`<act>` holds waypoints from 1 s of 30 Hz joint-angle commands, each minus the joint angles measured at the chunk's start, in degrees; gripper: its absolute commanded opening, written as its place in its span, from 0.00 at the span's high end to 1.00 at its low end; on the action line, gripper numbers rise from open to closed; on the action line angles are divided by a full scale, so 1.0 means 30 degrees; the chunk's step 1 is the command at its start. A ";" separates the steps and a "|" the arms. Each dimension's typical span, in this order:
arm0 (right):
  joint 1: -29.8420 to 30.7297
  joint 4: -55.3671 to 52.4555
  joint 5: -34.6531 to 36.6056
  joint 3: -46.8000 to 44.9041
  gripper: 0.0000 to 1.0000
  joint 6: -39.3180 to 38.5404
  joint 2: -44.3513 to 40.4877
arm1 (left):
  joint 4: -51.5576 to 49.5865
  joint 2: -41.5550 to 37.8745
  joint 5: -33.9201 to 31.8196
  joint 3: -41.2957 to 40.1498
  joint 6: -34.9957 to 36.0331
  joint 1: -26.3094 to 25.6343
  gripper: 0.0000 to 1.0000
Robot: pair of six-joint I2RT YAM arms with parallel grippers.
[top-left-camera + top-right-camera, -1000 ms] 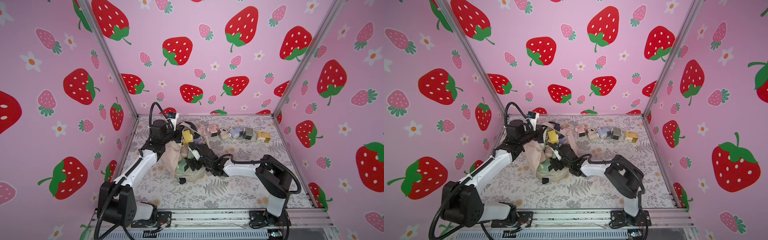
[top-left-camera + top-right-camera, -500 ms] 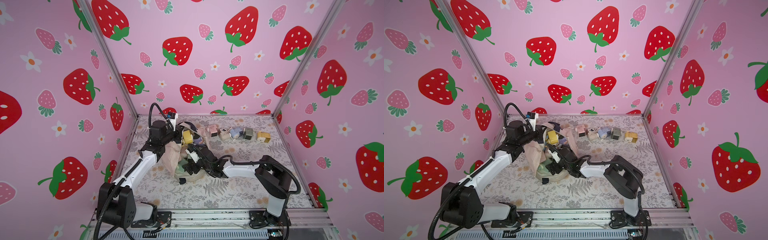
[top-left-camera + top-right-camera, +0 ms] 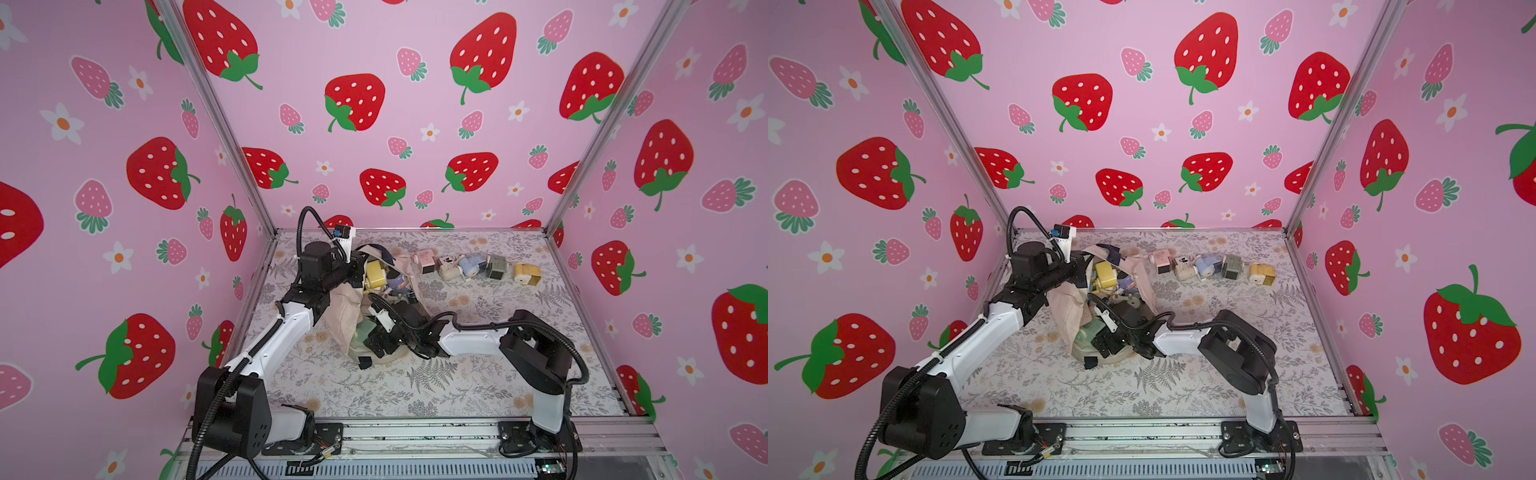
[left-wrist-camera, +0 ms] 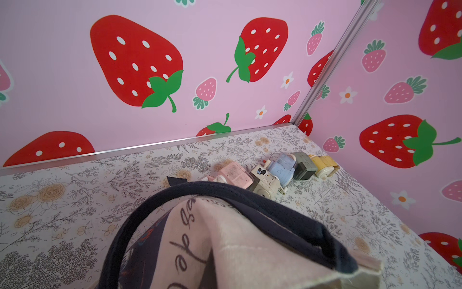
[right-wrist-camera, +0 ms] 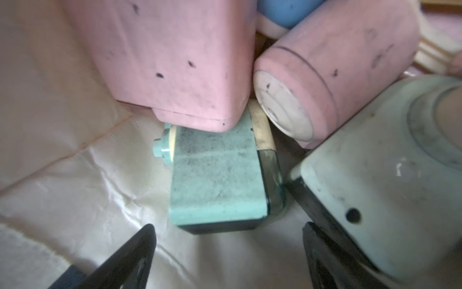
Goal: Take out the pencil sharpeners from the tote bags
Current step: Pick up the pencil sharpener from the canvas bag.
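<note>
The cream tote bag (image 3: 345, 307) with navy handles (image 4: 275, 212) lies open on the table. My left gripper (image 3: 359, 272) is shut on the bag's rim and holds it up; cloth hides its jaws in the left wrist view. My right gripper (image 5: 228, 225) is inside the bag mouth, open, with nothing between its fingers. Just ahead of it lies a teal sharpener (image 5: 217, 180), under two pink sharpeners (image 5: 170, 55) and beside a pale green one (image 5: 375, 195). A yellow sharpener (image 3: 376, 274) and a purple one (image 3: 397, 282) show at the bag's far end.
Several sharpeners lie in a row at the back right of the table: pink (image 3: 426, 261), cream (image 3: 449, 268), blue (image 3: 471, 264), grey-green (image 3: 496, 266), yellow (image 3: 525, 274). Pink strawberry walls close off three sides. The floral table cover (image 3: 457, 386) spreads in front.
My right gripper has pushed a little further into the bag, toward the front left. The left arm has held the bag rim in place.
</note>
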 commanded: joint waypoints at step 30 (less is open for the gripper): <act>-0.0551 0.3970 -0.2824 0.1274 0.52 -0.3464 0.2635 | 0.3121 -0.1231 0.1294 0.0593 0.0144 -0.0207 1.00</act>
